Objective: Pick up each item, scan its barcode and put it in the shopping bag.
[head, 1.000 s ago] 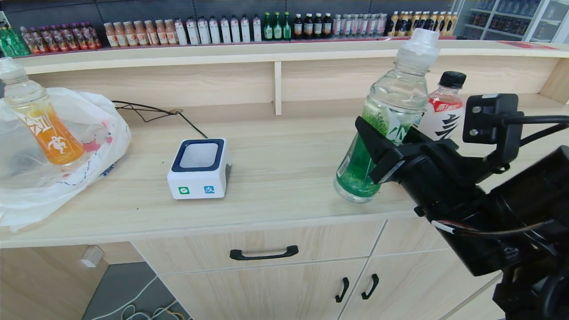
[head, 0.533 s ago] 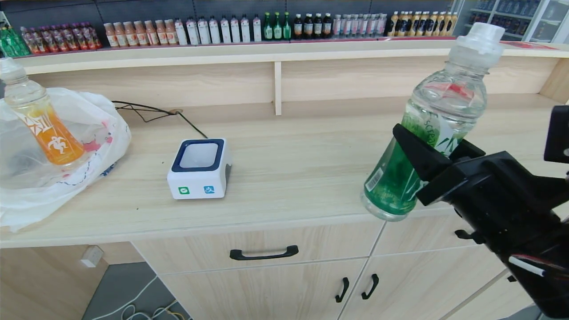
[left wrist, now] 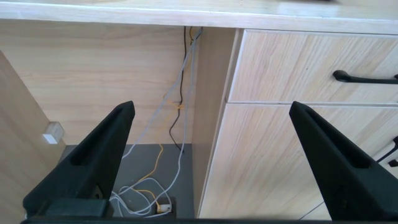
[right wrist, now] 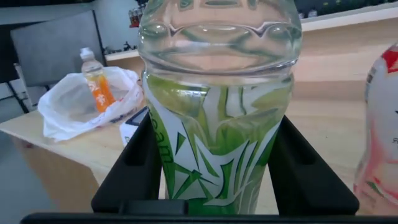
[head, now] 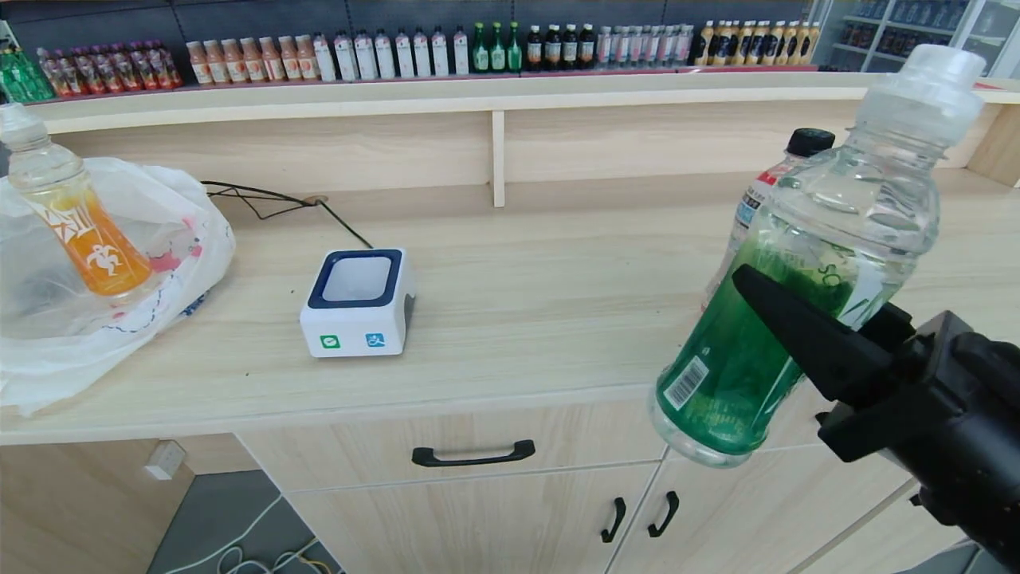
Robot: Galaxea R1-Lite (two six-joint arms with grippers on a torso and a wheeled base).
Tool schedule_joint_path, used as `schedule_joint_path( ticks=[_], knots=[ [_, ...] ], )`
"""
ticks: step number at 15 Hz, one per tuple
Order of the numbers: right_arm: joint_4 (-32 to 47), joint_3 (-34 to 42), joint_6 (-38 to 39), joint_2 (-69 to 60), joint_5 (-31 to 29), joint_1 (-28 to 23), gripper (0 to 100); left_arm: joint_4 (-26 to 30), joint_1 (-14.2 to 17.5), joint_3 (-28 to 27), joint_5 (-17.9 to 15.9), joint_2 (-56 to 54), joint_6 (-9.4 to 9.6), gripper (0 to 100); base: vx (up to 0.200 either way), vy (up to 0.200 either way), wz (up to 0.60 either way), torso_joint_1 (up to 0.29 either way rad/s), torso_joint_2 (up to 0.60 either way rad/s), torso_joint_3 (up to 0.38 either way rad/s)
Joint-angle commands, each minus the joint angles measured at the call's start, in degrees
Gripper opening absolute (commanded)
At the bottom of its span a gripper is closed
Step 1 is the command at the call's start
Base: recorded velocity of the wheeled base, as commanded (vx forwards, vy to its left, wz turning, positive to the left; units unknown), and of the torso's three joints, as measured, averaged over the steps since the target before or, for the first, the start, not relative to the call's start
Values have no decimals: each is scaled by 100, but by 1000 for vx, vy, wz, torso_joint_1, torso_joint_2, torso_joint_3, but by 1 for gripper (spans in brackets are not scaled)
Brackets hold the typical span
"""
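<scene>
While it tilts cap toward 1 o'clock, the green bottle [head: 845, 207] hangs over the surface's [head: 518, 319] front edge, 4 o'clock from the scanner [head: 357, 301] | right end effector [head: 805, 303] clamped round its label | left end effector [left wrist: 217, 155] spread wide, empty, facing the cabinet drawers [left wrist: 311, 68] | shopping bag [head: 48, 351] at scanner's 9 o'clock, orange bottle [head: 76, 223] standing in it.
</scene>
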Motion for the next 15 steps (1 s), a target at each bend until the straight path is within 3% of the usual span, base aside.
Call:
schedule_joint_path(
  ticks=[1,9,15],
  knots=[
    [-6,15,120,-3,431,6,0,0,7,0,0,-2,-1,100,0,0,0,0,0,0],
    [-6,-108,1509,568,2400,-3,0,0,-1,0,0,-2,-1,100,0,0,0,0,0,0],
    [-6,-1171,2520,1130,2839,-3,0,0,-1,0,0,-2,-1,100,0,0,0,0,0,0]
  ],
)
